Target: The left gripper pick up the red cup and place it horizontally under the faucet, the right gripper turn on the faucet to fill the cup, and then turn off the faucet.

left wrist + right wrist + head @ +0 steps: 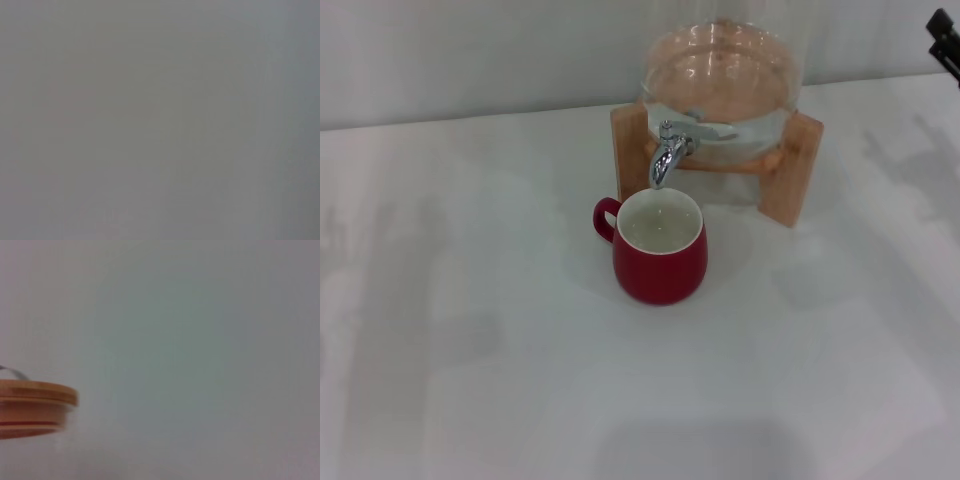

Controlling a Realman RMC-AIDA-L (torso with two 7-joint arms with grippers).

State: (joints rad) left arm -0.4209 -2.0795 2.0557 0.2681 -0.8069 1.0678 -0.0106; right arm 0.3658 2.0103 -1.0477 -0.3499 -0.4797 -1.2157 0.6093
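The red cup [660, 252] stands upright on the white table in the head view, with its white inside showing pale liquid and its loop handle pointing to the left. Its mouth sits directly below the spout of the chrome faucet [668, 152]. No stream shows from the spout. My right gripper [942, 38] shows only as a black tip at the top right corner, far from the faucet and the cup. The left gripper is out of view, and the left wrist view shows only plain grey.
The faucet belongs to a glass dispenser [723, 75] resting on a wooden stand [798, 165] at the back of the table [500, 330]. The right wrist view catches the dispenser's wooden lid [35, 392] at its edge.
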